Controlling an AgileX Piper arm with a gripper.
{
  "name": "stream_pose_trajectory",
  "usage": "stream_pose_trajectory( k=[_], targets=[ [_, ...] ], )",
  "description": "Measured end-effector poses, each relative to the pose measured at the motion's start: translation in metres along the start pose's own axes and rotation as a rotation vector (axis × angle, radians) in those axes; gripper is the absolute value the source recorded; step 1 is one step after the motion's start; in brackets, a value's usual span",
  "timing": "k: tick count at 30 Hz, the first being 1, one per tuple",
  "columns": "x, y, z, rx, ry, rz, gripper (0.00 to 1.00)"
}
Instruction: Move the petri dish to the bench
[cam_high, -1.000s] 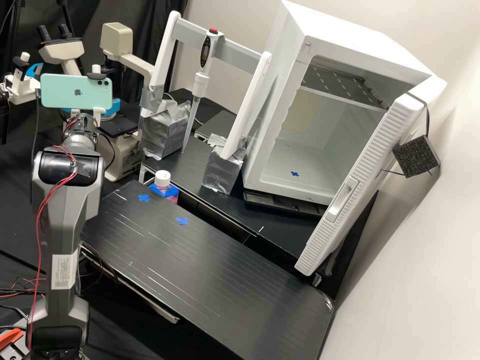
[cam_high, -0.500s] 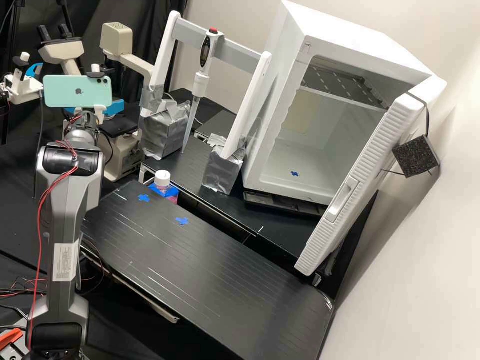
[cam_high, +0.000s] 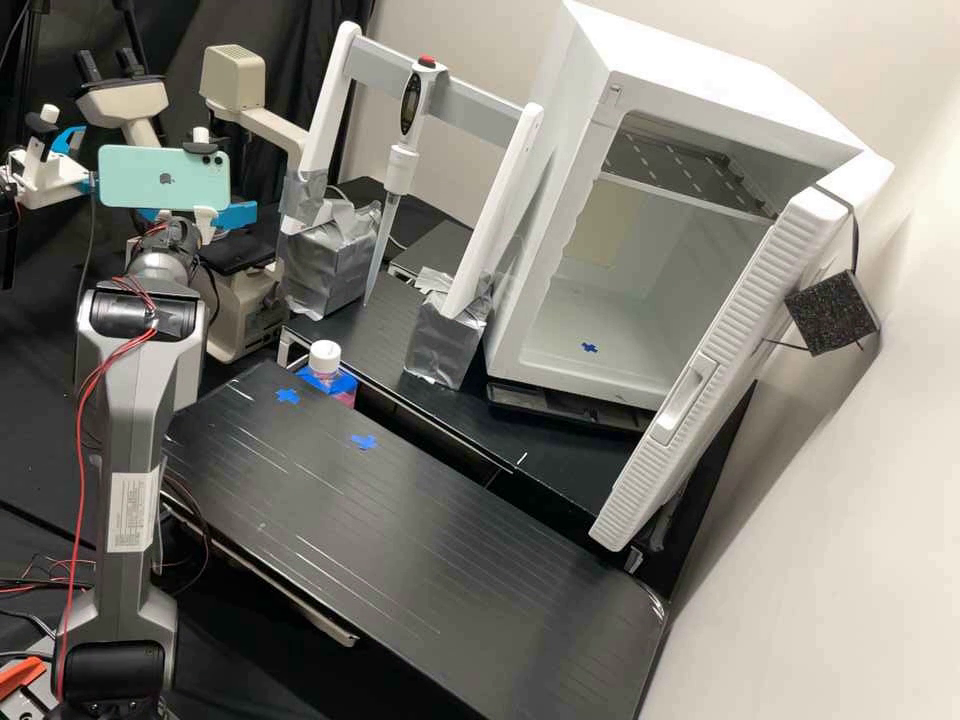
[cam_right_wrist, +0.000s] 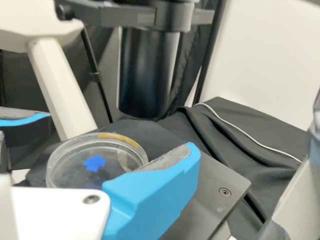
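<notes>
At the black tabletop (cam_high: 400, 520), a dark grey arm (cam_high: 135, 430) stands almost upright, its base at the lower left of the high view, red wires (cam_high: 80, 470) running down its side. Above the thick upper joint, the wrist points away from the near side of the room toward the microscope (cam_high: 245, 315), with a mint-green phone (cam_high: 165, 178) mounted sideways over it. The claw (cam_high: 196, 214) is low at the microscope's dark stage (cam_right_wrist: 217, 192). From the wrist, its blue fingers (cam_right_wrist: 155, 192) stand wide apart, with nothing gripped between them; whether either one touches the dish (cam_right_wrist: 67, 170) cannot be told. That clear, round, shallow dish lies flat on the stage, over a blue cross (cam_right_wrist: 93, 162) seen through it, partly hidden behind one finger of the claw (cam_right_wrist: 120, 131). Two more blue crosses (cam_high: 364, 442) mark the tabletop near its far edge, just beside a white-capped bottle (cam_high: 325, 357) of pink liquid. Beyond, a pipette (cam_high: 401, 165) hangs tip down from a white stand (cam_high: 490, 215), and the incubator (cam_high: 600, 360) has its door (cam_high: 720, 370) wide open.
</notes>
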Motion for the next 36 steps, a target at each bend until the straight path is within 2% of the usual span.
stream_pose_trajectory(
  k=[7,9,14,22,23,36],
  targets=[
    [0.001,-0.008,-0.006,-0.080,-0.007,-0.035,1.00],
    [0.001,-0.007,-0.008,-0.090,-0.005,-0.039,1.00],
    [0.003,-0.008,-0.006,-0.084,-0.026,-0.043,1.00],
    [0.004,-0.010,-0.006,-0.114,-0.043,-0.096,1.00],
    [0.004,-0.010,-0.007,-0.112,-0.043,-0.094,0.00],
    [0.005,-0.006,-0.008,-0.118,-0.056,-0.087,0.00]
  ],
)
